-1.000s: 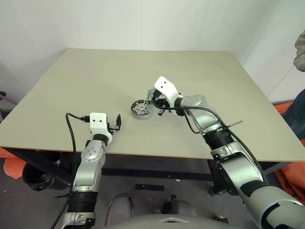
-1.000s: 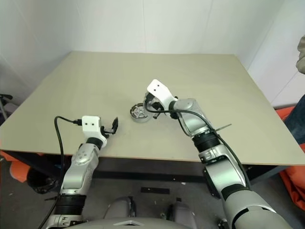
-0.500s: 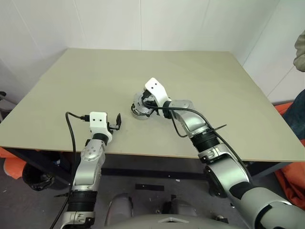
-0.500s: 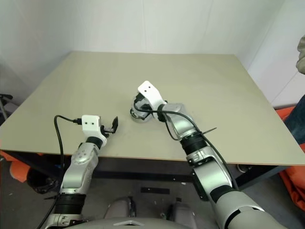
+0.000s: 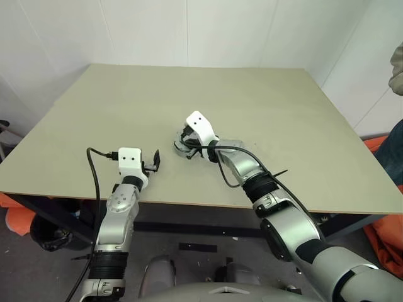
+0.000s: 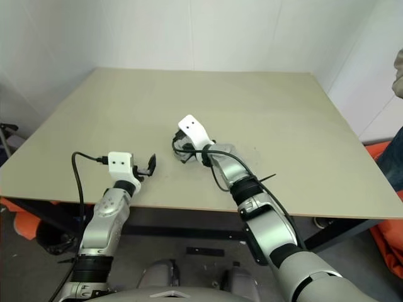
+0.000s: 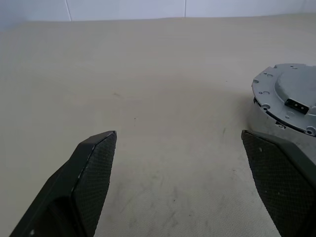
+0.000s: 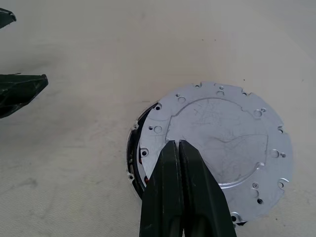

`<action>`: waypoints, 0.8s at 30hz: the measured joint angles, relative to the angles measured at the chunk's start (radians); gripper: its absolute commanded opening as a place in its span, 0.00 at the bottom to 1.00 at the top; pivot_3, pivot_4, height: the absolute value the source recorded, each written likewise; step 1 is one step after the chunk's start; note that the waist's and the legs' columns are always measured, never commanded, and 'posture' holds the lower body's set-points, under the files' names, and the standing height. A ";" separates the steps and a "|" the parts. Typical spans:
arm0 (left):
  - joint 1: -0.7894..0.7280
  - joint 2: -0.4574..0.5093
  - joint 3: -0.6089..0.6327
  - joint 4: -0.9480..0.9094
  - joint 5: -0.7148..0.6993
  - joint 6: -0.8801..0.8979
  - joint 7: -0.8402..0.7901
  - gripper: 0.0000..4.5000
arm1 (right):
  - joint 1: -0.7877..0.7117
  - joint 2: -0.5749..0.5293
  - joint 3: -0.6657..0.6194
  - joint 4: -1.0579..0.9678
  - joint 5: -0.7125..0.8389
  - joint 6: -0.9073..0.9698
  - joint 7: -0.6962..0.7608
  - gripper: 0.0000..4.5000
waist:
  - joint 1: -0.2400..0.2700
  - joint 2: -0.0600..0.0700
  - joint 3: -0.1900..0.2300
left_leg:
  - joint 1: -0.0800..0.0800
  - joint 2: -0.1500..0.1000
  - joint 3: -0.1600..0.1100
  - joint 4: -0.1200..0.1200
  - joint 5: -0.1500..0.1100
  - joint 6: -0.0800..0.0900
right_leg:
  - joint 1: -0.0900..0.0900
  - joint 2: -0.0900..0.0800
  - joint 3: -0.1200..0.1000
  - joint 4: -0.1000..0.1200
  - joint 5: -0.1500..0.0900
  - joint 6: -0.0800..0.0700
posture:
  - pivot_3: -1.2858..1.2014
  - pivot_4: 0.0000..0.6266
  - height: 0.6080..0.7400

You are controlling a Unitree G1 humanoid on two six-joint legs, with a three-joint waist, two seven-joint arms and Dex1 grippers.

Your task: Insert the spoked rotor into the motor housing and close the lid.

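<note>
Lid [image 8: 222, 143] is a pale silver-grey flat disc with a scalloped rim, small holes spaced around its edge and a raised, faintly scratched central panel. It lies on top of the motor housing [image 8: 132, 163] but sits off-centre: on one side a dark crescent of the housing shows past the lid's edge, with a glimpse of reddish-brown winding inside it. Whether the lid is fully seated cannot be told. In the left wrist view the same assembly appears as a short pale drum, with a small dark rectangular slot in its top face.

The assembly stands near the middle of the beige table [image 5: 94, 113], slightly toward the near edge.

The right gripper [image 8: 178, 148] has its two black fingers pressed together with no gap between them and nothing held. Its tips are over the lid's edge on the side where the housing crescent shows; contact with the lid cannot be confirmed. In the head views the right gripper covers much of the assembly.

The left gripper [image 7: 177, 136] hovers low over the table, to the left of the assembly and nearer the front edge, its fingers spread wide apart and empty. The nearer finger [image 7: 279, 173] is clear of the assembly's wall, with bare table between them.
</note>
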 measured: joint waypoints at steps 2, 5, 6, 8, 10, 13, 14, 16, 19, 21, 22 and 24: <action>0.003 0.001 0.000 -0.006 0.000 0.000 0.000 0.95 | 0.046 -0.016 0.000 -0.071 0.008 -0.006 0.014 0.01 | 0.001 0.000 0.000 | -0.001 0.000 0.000 0.000 0.000 0.000 | 0.000 0.000 0.000 0.000 0.000 0.000 | 0.52 0.00 1.00; 0.005 0.002 0.001 -0.011 0.000 0.001 0.000 0.95 | 0.114 -0.048 0.001 -0.225 0.025 0.002 0.045 0.01 | 0.000 0.000 0.000 | -0.002 0.000 0.000 -0.001 0.000 0.000 | -0.002 0.000 0.000 0.000 0.000 0.000 | 0.52 0.00 1.00; 0.005 0.002 0.001 -0.011 0.000 0.001 0.000 0.95 | 0.129 -0.053 0.002 -0.275 0.025 0.005 0.050 0.01 | 0.000 0.000 0.000 | -0.002 0.000 0.000 -0.001 0.000 0.000 | -0.002 0.000 0.000 0.000 0.000 0.000 | 0.52 0.00 1.00; 0.005 0.002 -0.001 -0.011 0.000 0.002 0.000 0.95 | 0.138 -0.059 0.002 -0.337 0.025 0.013 0.055 0.01 | -0.003 0.000 0.000 | -0.002 0.000 0.000 -0.001 0.000 0.000 | -0.002 0.000 0.000 0.000 0.000 0.000 | 0.52 0.00 1.00; 0.005 0.002 -0.001 -0.011 0.000 0.002 0.000 0.95 | 0.138 -0.052 0.002 -0.360 0.025 0.025 0.051 0.10 | -0.003 0.000 0.000 | 0.000 0.000 0.000 -0.002 0.000 0.000 | -0.002 0.000 0.000 0.000 0.000 0.000 | 0.52 0.00 1.00; 0.003 0.002 -0.002 -0.011 0.000 0.002 -0.001 0.95 | 0.136 -0.010 0.003 -0.344 0.024 0.029 0.016 0.28 | -0.003 0.000 0.000 | 0.001 0.000 0.000 -0.002 0.000 0.000 | -0.001 0.000 0.000 0.000 0.000 0.000 | 0.52 0.00 1.00; 0.002 0.002 -0.003 -0.011 0.000 0.002 -0.002 0.95 | 0.133 -0.002 0.005 -0.330 0.024 0.028 0.011 0.36 | -0.003 0.000 0.000 | 0.001 0.000 0.001 -0.002 0.000 0.000 | -0.001 0.000 0.000 0.000 0.000 0.000 | 0.52 0.00 1.00; 0.002 0.002 -0.003 -0.011 0.000 0.002 -0.003 0.95 | 0.114 0.017 0.014 -0.279 0.020 0.020 -0.007 0.52 | -0.003 0.000 0.000 | 0.001 0.000 0.001 -0.002 0.000 0.000 | -0.001 0.000 0.001 -0.001 0.000 0.000 | 0.52 0.00 1.00; 0.002 0.002 -0.002 -0.011 0.000 0.002 -0.004 0.95 | 0.076 0.039 0.019 -0.185 0.006 -0.020 -0.035 0.75 | -0.002 0.000 0.000 | 0.000 0.000 0.001 -0.003 0.000 0.000 | -0.002 0.000 0.001 -0.001 0.000 0.000 | 0.52 0.00 1.00; 0.002 0.002 -0.003 -0.011 0.000 0.003 -0.004 0.95 | 0.058 0.047 0.019 -0.130 -0.001 -0.049 -0.051 0.90 | -0.002 0.000 0.000 | -0.001 0.000 0.001 -0.003 0.000 0.000 | -0.002 0.000 0.001 -0.001 0.000 0.000 | 0.52 0.00 1.00; 0.002 0.002 -0.002 -0.011 0.000 0.005 -0.003 0.95 | 0.046 0.053 0.019 -0.094 -0.002 -0.065 -0.058 0.98 | -0.003 0.000 0.000 | -0.001 0.000 0.001 -0.003 0.001 -0.001 | -0.002 0.000 0.001 -0.001 0.000 0.000 | 0.52 0.00 1.00; 0.003 0.002 -0.003 -0.012 0.000 0.006 -0.002 0.95 | 0.028 0.058 0.018 -0.045 -0.003 -0.087 -0.069 0.99 | -0.004 0.000 0.000 | -0.002 0.000 0.001 -0.003 0.001 -0.002 | -0.004 0.000 0.001 -0.001 0.000 0.000 | 0.52 0.00 1.00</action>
